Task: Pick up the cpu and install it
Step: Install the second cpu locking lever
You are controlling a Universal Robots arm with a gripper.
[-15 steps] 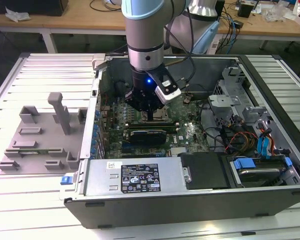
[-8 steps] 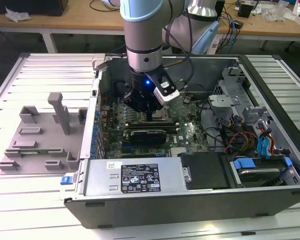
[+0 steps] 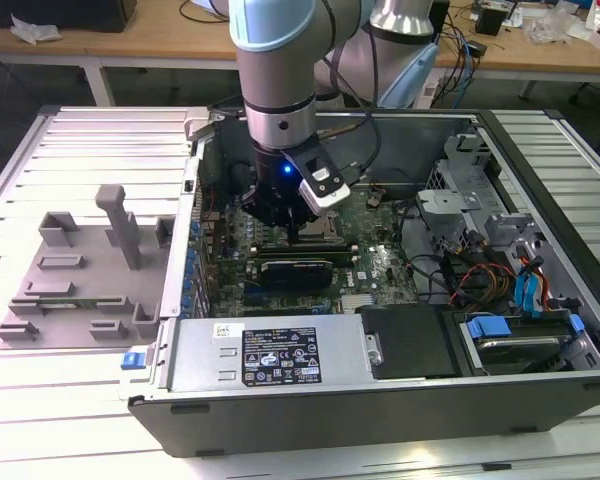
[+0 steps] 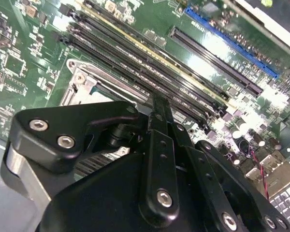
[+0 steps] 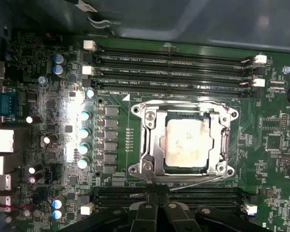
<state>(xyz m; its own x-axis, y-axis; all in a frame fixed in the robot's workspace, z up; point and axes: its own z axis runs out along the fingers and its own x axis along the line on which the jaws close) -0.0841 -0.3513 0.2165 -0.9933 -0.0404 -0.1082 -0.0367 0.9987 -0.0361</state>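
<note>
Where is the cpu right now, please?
In the first wrist view the cpu lies in the metal socket frame on the motherboard, between two banks of memory slots.

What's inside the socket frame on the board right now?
The cpu lies flat inside the metal socket frame, silvery top showing in the first wrist view. The contacts beneath are covered by the chip, so its seating can't be confirmed.
</note>
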